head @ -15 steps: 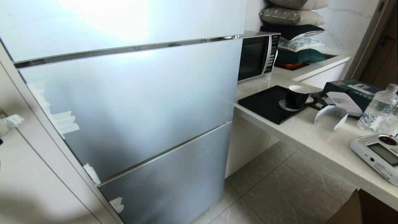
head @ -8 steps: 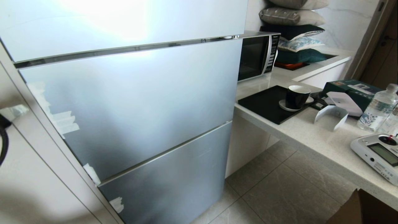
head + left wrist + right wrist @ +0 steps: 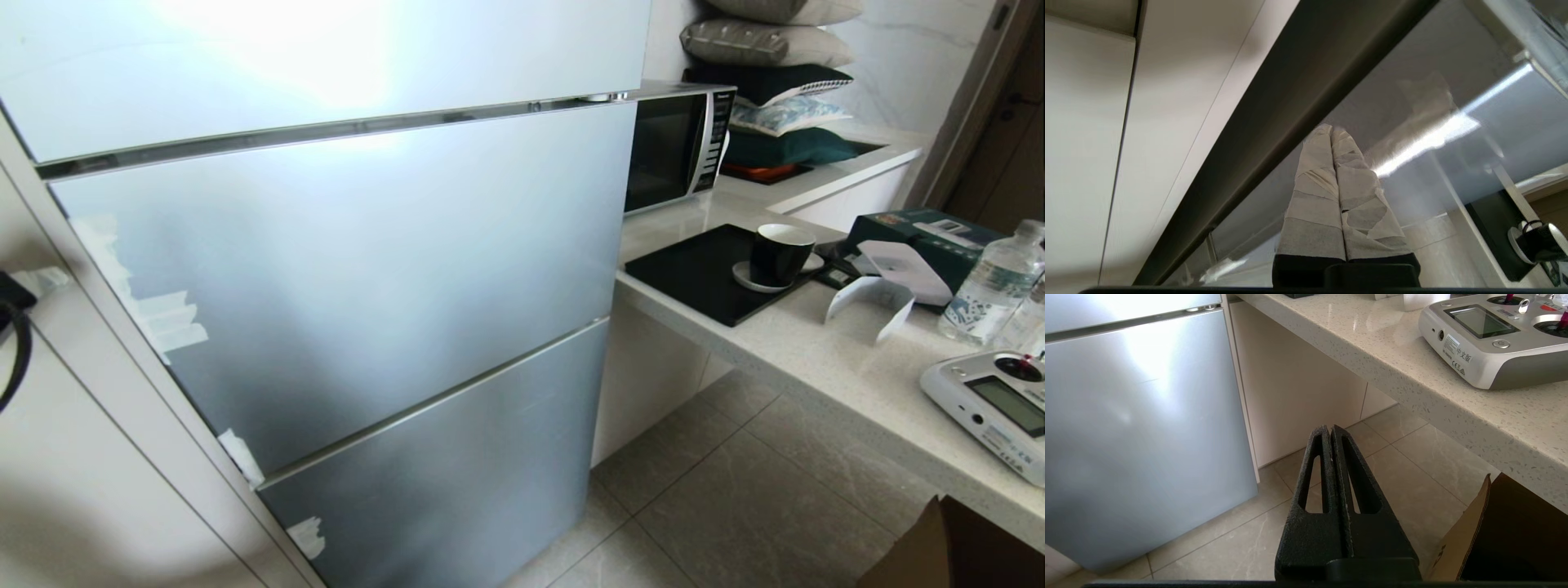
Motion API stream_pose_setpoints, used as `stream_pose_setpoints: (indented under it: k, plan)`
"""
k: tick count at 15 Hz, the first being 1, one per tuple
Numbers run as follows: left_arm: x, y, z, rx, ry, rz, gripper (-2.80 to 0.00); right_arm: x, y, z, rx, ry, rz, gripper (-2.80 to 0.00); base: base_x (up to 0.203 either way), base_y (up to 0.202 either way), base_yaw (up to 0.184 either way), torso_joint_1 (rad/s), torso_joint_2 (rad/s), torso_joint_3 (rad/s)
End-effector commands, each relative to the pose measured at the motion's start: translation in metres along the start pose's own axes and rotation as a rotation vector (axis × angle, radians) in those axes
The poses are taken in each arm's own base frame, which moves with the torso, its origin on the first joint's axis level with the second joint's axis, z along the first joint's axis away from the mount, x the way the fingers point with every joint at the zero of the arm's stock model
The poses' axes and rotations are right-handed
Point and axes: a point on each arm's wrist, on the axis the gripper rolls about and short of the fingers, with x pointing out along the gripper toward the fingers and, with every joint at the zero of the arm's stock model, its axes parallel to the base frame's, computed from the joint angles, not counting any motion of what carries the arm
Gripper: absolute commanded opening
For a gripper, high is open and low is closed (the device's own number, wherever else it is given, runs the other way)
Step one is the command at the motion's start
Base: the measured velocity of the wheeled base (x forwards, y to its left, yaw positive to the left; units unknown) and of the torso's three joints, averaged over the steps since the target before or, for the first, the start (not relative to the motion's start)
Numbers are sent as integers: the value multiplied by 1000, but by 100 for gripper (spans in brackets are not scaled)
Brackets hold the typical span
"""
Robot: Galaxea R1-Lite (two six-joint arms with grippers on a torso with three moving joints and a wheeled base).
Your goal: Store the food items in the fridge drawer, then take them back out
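Left gripper, its tape-wrapped fingers pressed together on nothing, now points at the dark edge of the grey-blue fridge door. A second ago only its pale tip showed at the left border of the head view; since then that tip has slid up and inward toward the door's side, with the arm's black cable following it into view. I judge this as the approach to prying the door open, the first step before any storing can begin.

Right gripper hangs parked low over the floor tiles, clenched and empty, beside the counter that carries a grey remote controller.

Every fridge panel is shut, so the fridge drawer is hidden behind them (neither the orange fruit nor the red apple shows in any view). Elsewhere the counter holds a microwave, a black tray and a dark cup.
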Motion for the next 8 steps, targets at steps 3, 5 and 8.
stream_pose_setpoints:
  k: [3,5,8]
  plan:
    - [20,4,-2,-51,21,-47,-280,0,0,0,0,0,1,-280,0,0,0,0,0,0]
    - [21,4,-3,-57,34,-63,-280,0,0,0,0,0,2,-280,0,0,0,0,0,0]
    - [20,3,-3,-78,41,-79,-280,0,0,0,0,0,1,-280,0,0,0,0,0,0]
